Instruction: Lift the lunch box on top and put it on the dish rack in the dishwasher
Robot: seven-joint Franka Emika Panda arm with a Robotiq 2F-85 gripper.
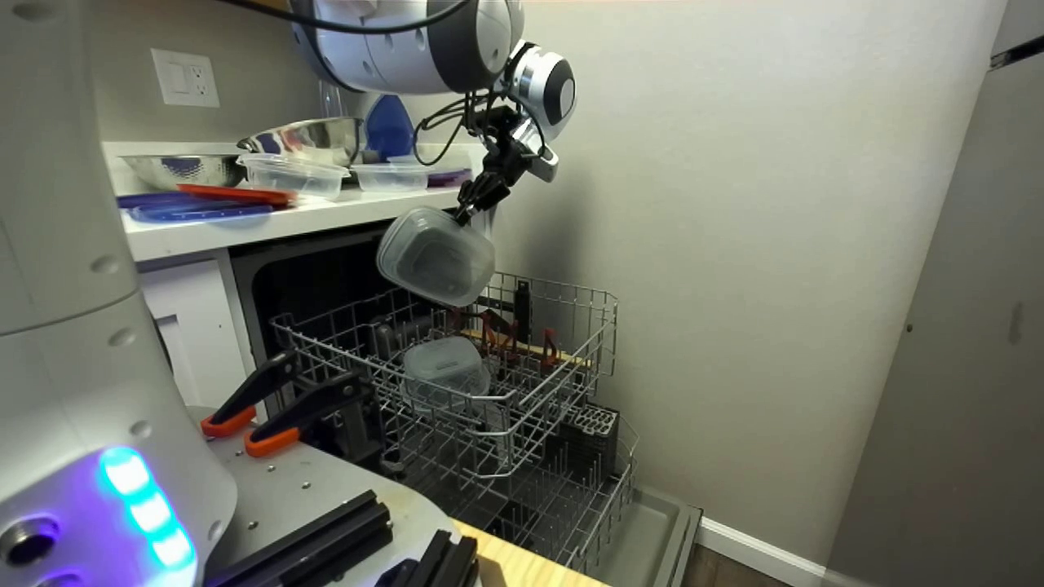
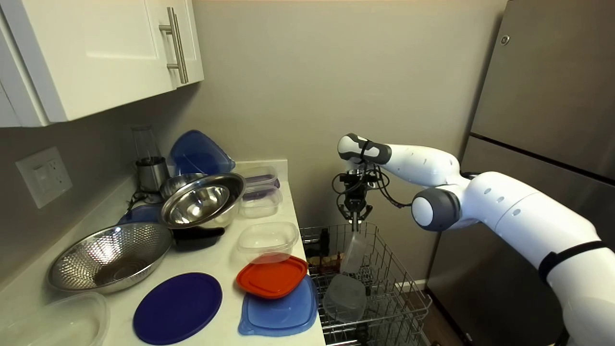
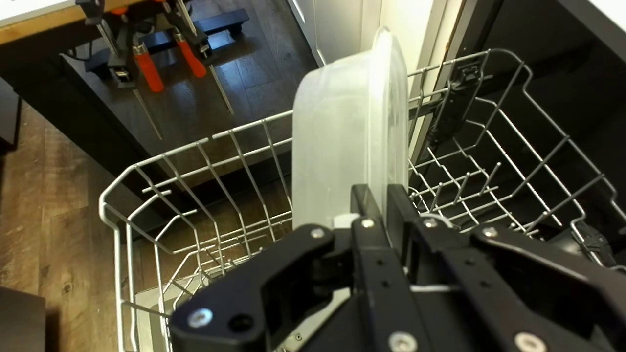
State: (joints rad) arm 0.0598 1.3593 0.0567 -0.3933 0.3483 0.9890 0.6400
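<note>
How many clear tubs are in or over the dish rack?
2: the lunch box in the gripper, over the dish rack, and another tub in the rack. Nested ones might be hidden.

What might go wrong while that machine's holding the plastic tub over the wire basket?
The gripper pinches the lunch box at just one edge, so the box might slip or swivel.
Because it hangs tilted, it could snag on the dish rack when lowered.
It might also knock into the other tub sitting in the rack.
</note>
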